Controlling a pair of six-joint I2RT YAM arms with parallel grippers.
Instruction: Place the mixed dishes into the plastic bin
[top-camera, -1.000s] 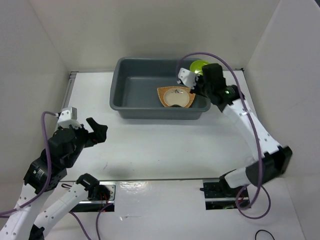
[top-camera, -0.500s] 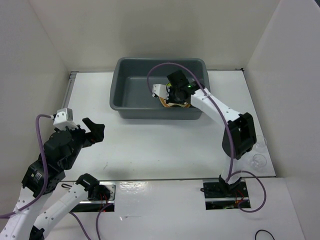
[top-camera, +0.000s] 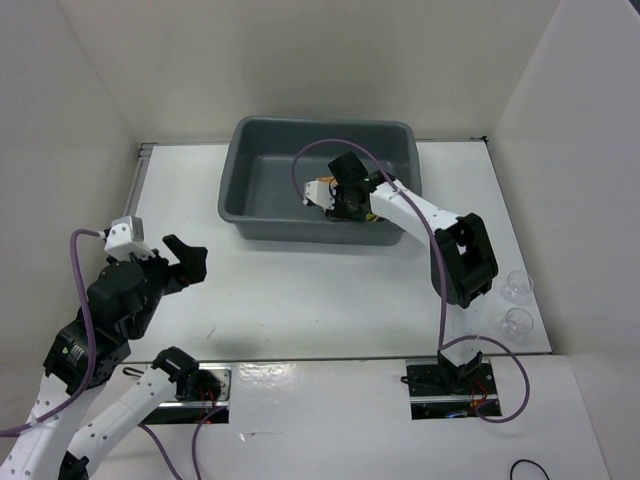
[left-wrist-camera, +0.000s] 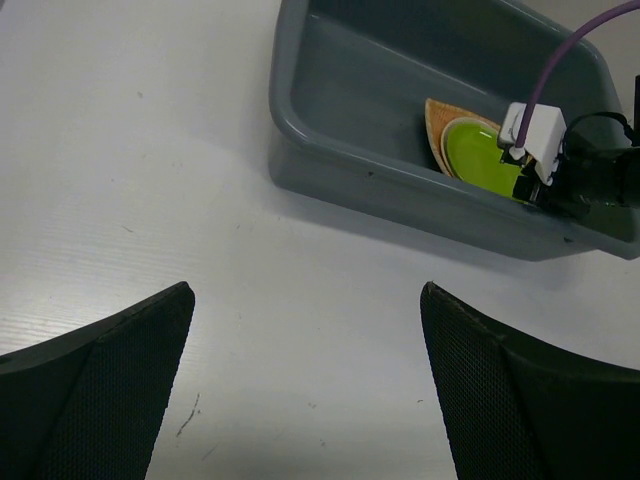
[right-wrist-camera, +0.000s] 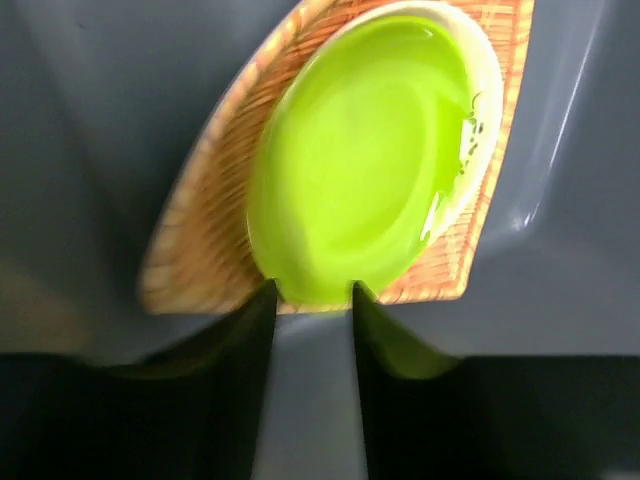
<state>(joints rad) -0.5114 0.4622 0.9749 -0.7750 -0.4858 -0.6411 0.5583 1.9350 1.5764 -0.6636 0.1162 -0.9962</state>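
The right gripper (right-wrist-camera: 310, 300) hangs inside the plastic bin (top-camera: 268, 185), its fingers a narrow gap apart. The near rim of the lime-green plate (right-wrist-camera: 360, 160) is right at their tips, and I cannot tell whether they pinch it. That plate lies on the cream saucer (right-wrist-camera: 490, 90) and orange woven plate (right-wrist-camera: 200, 250), toward the bin's right end. The left gripper (top-camera: 186, 262) hovers wide open and empty at near left, well apart from the bin.

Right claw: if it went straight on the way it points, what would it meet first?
Likely the lime-green plate, just ahead of the right claw, lying over the orange woven plate in the bin.
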